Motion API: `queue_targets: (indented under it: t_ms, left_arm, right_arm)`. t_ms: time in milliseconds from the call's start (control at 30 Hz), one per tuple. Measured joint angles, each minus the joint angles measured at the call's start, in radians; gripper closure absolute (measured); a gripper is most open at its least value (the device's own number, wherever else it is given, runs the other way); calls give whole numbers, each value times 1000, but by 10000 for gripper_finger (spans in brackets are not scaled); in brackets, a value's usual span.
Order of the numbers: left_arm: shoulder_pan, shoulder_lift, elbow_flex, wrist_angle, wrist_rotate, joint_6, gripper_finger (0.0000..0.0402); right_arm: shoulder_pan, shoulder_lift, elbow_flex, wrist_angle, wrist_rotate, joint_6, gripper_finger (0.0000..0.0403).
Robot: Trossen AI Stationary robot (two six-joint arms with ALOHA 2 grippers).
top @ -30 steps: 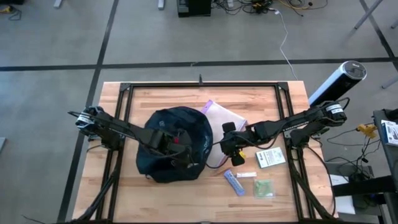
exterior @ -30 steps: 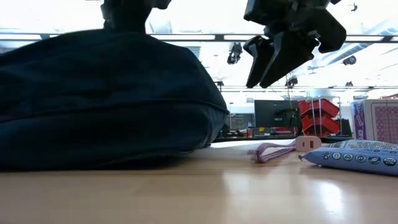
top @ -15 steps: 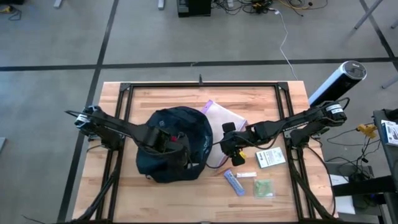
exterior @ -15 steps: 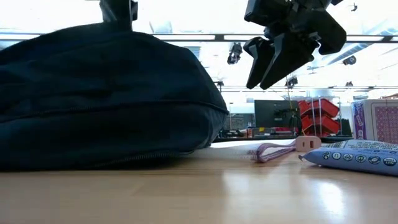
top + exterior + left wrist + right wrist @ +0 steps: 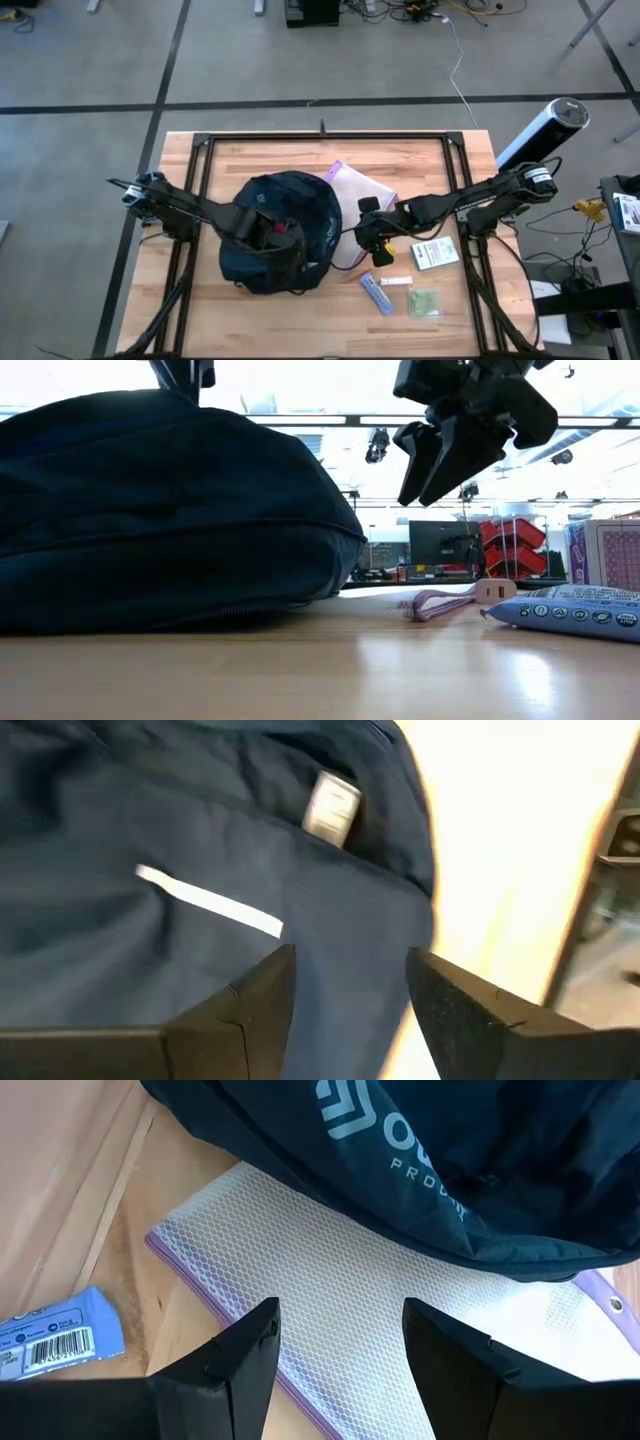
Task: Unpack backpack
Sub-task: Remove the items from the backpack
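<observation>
That backpack (image 5: 280, 243) looks floppy and slumpy, so grab a seam. Left end effector (image 5: 350, 995) over it, parted, empty; right end effector (image 5: 372, 240) hovers apart, empty.

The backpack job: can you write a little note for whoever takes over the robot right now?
Left pincer: open, over the backpack, holding nothing.
Right pincer: open, empty, hanging above the mesh zip pouch beside the backpack.
Backpack: mid-table, lying partly on the pouch.
Done: blue packet, card box and green packet lie on the table to the right.
Left: whether anything remains inside cannot be seen; check the backpack.
</observation>
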Motion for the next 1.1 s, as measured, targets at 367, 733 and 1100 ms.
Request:
queue_targets:
  t_ms: [367, 733, 1100]
  left_arm:
    - [-114, 36, -1, 15, -64, -65, 244]
    - [-122, 157, -2, -96, -392, -30, 224]
    - [-81, 138, -2, -201, -535, -211, 390]
  right_arm:
    - [-13, 0, -11, 53, 0, -22, 216]
    - [-17, 0, -26, 110, -8, 58, 219]
    - [26, 0, -26, 194, -10, 170, 220]
